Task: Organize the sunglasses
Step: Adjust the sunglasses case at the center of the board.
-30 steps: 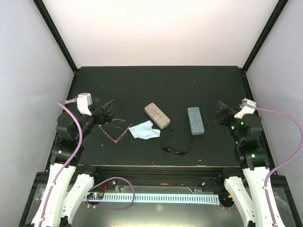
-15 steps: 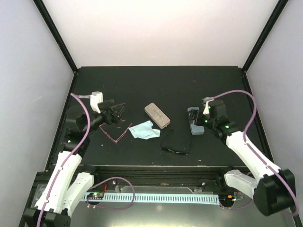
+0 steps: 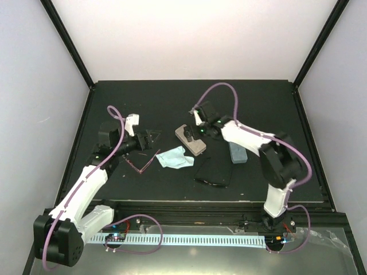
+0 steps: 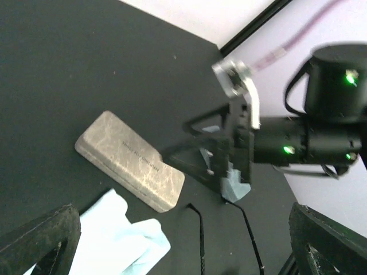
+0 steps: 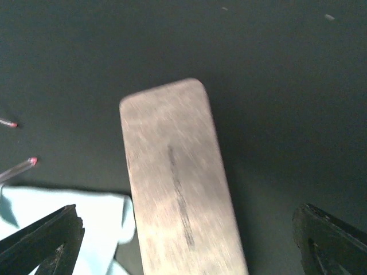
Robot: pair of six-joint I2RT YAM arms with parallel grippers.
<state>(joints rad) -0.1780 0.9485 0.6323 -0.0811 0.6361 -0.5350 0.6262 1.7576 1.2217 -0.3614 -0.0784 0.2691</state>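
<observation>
Top external, pink sunglasses (image 3: 141, 170), blue-grey case (image 3: 238, 153)

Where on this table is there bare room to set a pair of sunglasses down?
The far strip of the table, behind the beige case, is bare. The middle band is crowded: pink sunglasses, cloth, black sunglasses, blue-grey case.

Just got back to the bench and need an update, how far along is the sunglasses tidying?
Nothing looks done: the pink-framed sunglasses and the black sunglasses lie loose on the table, and the beige case and blue-grey case look closed. In hand: the right gripper hovers open over the beige case; the left gripper is open near the pink pair. Left: everything.
</observation>
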